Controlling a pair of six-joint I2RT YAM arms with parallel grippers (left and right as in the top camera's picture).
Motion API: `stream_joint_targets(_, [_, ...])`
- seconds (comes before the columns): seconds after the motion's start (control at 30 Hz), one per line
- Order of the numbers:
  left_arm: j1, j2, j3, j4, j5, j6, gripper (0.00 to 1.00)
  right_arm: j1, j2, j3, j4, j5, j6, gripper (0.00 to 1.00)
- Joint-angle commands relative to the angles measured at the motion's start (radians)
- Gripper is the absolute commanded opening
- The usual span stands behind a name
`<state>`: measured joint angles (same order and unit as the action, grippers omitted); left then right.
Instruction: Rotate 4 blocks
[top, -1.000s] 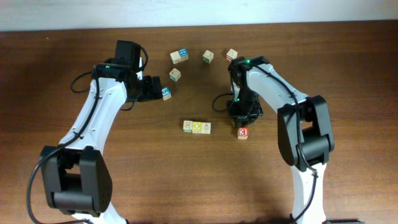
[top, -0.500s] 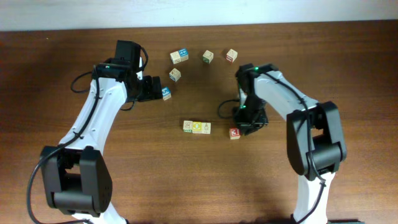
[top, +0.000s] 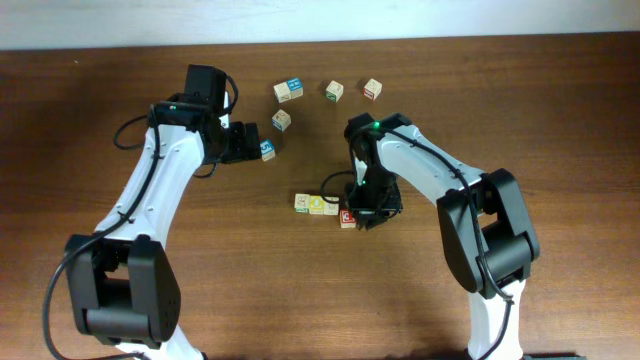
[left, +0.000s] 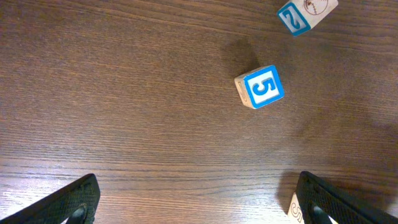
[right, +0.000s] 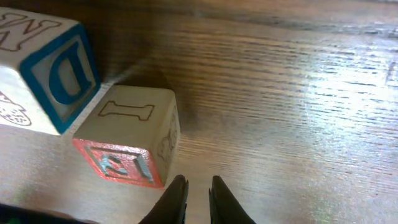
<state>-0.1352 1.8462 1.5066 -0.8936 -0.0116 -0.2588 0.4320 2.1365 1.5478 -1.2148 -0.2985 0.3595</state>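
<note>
A row of pale cubes lies mid-table: the yellow block (top: 300, 202), the green block (top: 317, 204) and a third cube (top: 331, 207). In the right wrist view this third cube shows a blue D face (right: 53, 78). The red block (top: 347, 218) (right: 127, 146) sits at the row's right end, its corner against the blue D cube. My right gripper (top: 365, 212) (right: 198, 199) is just right of the red block, shut with nothing between its fingers. My left gripper (top: 258, 142) (left: 199, 205) stands wide open, a blue-faced cube (top: 267, 150) (left: 296, 208) at its right finger.
Behind the left gripper lie a blue "5" cube (left: 260, 87) and a blue-and-cream "2" block (left: 308, 14) (top: 288, 91). Two more cubes (top: 334, 91) (top: 372, 88) lie at the back, and one (top: 282, 120) sits near the left gripper.
My right gripper has swept left, and the red block has moved with it from the right to the right end of the row. The left arm has not moved.
</note>
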Motion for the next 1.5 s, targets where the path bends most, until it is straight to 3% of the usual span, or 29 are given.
stream_joint_targets(0.0, [0.0,0.011,0.013,0.002,0.004,-0.006,0.99,0.028,-0.016,-0.007,-0.001,-0.013,-0.01,0.15])
stream_joint_targets(0.07, [0.0,0.011,0.013,0.002,0.004,-0.006,0.99,0.075,-0.013,-0.007,0.024,0.02,-0.008,0.19])
stream_joint_targets(0.2, [0.0,0.011,0.013,0.002,0.004,-0.006,0.99,0.092,-0.005,-0.007,0.051,0.038,0.009,0.16])
stream_joint_targets(0.63, [0.0,0.011,0.013,0.002,0.004,-0.006,0.99,0.007,-0.005,0.008,0.142,0.074,-0.016,0.14])
stream_joint_targets(0.73, [0.0,0.011,0.013,0.002,0.004,-0.006,0.99,-0.007,-0.006,0.097,0.068,0.063,-0.041,0.11])
stream_joint_targets(0.9, [0.0,0.011,0.013,0.002,0.004,-0.006,0.99,0.111,-0.009,0.115,-0.062,0.064,-0.002,0.04])
stream_joint_targets(1.07, [0.0,0.011,0.013,0.002,0.004,-0.006,0.99,0.146,-0.006,0.051,0.003,0.084,0.088,0.04])
stream_joint_targets(1.47, [0.0,0.011,0.013,0.002,0.004,-0.006,0.99,0.129,-0.005,0.023,0.129,0.1,0.087,0.04])
